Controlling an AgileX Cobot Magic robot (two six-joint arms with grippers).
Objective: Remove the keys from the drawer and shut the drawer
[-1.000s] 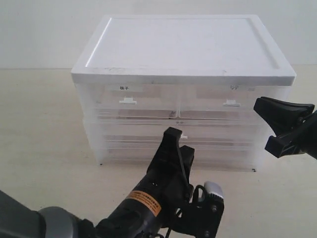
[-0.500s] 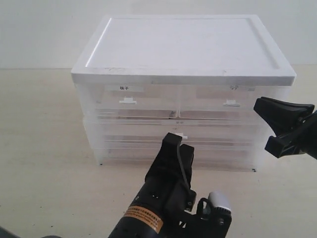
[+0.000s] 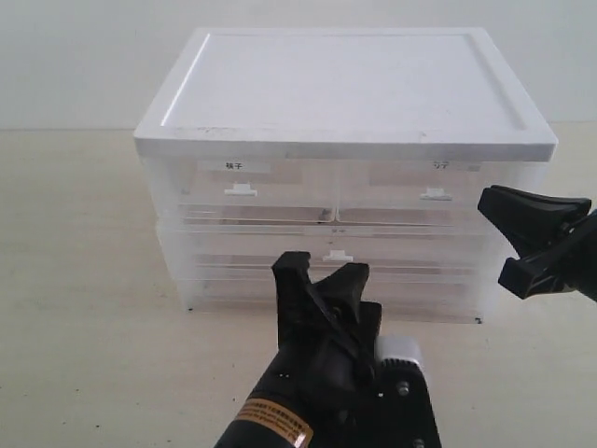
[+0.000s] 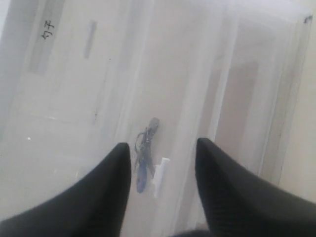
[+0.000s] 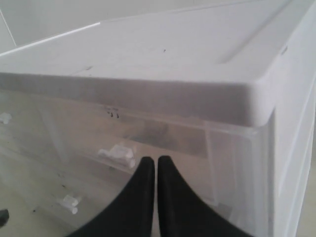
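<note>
Pale beige table and a white wall make the background of the exterior view. A translucent drawer cabinet with a white top stands in the middle of the frame.

At the lower centre we see the left gripper. Its fingers are spread wide in a V shape and they hold nothing. The tips are just in front of the lower drawer, and its small white handle shows between them. We cannot tell if they touch it.

In the left wrist view the keys show through the cloudy front of this drawer. They lie inside it, just beside the handle, and the blue fob is at the end nearer to the camera. The drawer looks closed.

At the right edge of the exterior view the right gripper hangs beside the right front corner of the cabinet. In the right wrist view its two fingers are pressed together with nothing between them.
</note>
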